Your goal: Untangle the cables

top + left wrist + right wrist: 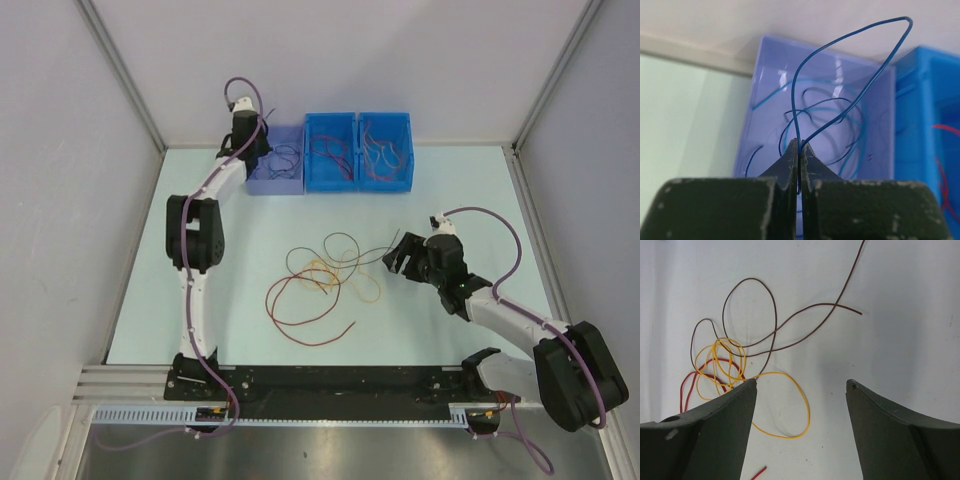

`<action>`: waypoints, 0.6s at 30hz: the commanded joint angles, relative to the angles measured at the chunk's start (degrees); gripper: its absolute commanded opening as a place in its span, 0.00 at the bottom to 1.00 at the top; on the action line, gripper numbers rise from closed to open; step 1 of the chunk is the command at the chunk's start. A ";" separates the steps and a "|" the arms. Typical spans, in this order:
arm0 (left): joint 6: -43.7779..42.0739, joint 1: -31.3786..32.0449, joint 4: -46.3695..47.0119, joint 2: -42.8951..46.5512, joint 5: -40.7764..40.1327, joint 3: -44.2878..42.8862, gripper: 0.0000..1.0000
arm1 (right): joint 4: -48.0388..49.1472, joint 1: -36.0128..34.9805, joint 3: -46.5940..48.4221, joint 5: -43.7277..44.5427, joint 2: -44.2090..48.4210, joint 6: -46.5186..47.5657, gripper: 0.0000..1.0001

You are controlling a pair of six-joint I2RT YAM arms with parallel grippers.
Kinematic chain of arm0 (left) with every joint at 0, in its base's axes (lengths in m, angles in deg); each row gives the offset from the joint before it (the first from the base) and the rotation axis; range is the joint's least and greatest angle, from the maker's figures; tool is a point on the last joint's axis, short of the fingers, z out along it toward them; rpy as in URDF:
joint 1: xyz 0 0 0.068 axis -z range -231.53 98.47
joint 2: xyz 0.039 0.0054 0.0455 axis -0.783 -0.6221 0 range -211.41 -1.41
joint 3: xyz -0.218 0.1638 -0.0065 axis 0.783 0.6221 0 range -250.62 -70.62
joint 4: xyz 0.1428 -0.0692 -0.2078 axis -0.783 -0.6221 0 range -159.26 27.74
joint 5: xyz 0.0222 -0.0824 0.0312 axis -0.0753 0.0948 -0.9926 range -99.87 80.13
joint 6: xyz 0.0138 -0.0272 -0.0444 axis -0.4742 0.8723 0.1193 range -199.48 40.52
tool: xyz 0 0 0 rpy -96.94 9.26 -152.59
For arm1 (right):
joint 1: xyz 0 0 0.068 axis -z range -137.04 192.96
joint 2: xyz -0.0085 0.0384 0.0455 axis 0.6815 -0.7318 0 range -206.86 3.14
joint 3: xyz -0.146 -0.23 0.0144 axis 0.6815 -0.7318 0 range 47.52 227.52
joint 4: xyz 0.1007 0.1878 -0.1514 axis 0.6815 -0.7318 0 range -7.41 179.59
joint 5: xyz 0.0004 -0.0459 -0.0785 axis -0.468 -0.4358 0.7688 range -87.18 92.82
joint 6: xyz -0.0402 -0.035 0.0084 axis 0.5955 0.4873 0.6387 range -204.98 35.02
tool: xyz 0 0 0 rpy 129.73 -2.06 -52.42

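Observation:
A tangle of thin cables (320, 280) lies mid-table: a red one (300, 318), a yellow one (790, 410) and a dark brown one (765, 330). My left gripper (800, 150) is shut on a blue cable (840, 45), holding it as a loop above the lavender bin (770, 100), which holds several blue and dark cables. In the top view that gripper (252, 140) sits at the bin's left edge. My right gripper (801, 385) is open and empty just right of the tangle, above the yellow loop; it also shows in the top view (400, 262).
Two blue bins (358, 150) with red cables stand right of the lavender bin (276, 180) at the table's back. Side walls close the table left and right. A black rail (330, 380) runs along the near edge.

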 commanded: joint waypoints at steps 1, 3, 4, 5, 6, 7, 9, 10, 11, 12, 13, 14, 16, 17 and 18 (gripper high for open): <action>0.88 -0.01 -0.04 4.87 -3.31 5.40 0.00 | 2.36 0.43 0.11 -0.58 -0.14 -0.51 0.76; 0.79 -0.01 -0.91 4.78 -4.18 5.41 0.00 | 2.36 0.51 0.11 -0.67 -0.31 -0.60 0.76; 1.06 -0.01 -1.18 4.61 -4.28 5.23 0.00 | 2.45 0.51 0.11 -0.67 -0.23 -0.60 0.76; 0.97 -0.01 -1.18 4.52 -4.02 5.14 0.00 | 2.45 0.51 0.11 -0.85 -0.32 -0.60 0.76; 0.71 -0.01 -0.66 4.43 -2.45 5.23 0.00 | 2.45 0.60 0.02 -0.94 -0.32 -0.60 0.76; 0.10 -0.01 -0.31 4.43 -1.56 5.14 0.00 | 2.54 0.60 0.11 -0.85 -0.40 -0.69 0.76; -0.08 -0.01 0.05 4.43 -0.33 5.06 0.00 | 2.45 0.69 0.02 -0.94 -0.40 -0.77 0.76; -0.17 0.08 -0.04 4.52 0.20 4.97 0.00 | 2.54 0.78 0.02 -0.94 -0.40 -0.69 0.76; -0.26 0.08 -0.04 4.52 0.29 4.88 0.00 | 2.54 0.78 0.11 -1.02 -0.40 -0.69 0.76; -0.26 0.08 -0.04 4.52 0.38 4.53 0.00 | 2.63 0.78 0.11 -1.03 -0.40 -0.69 0.76; -0.43 0.08 -0.56 4.08 0.73 4.09 0.00 | 2.54 0.69 0.11 -1.11 -0.49 -0.77 0.76; -0.44 -0.01 -0.91 3.82 1.43 3.48 0.04 | 2.63 0.78 0.02 -1.11 -0.49 -0.69 0.76; -1.05 -0.01 -2.23 2.85 3.53 1.02 0.64 | 2.71 0.87 0.11 -1.20 -0.58 -0.60 0.76; -1.14 -0.01 -2.58 2.76 4.32 0.23 0.90 | 2.71 0.87 0.02 -1.29 -0.58 -0.60 0.76; -1.40 -0.01 -2.85 2.93 5.12 -0.65 0.99 | 2.71 0.95 0.02 -1.29 -0.58 -0.60 0.76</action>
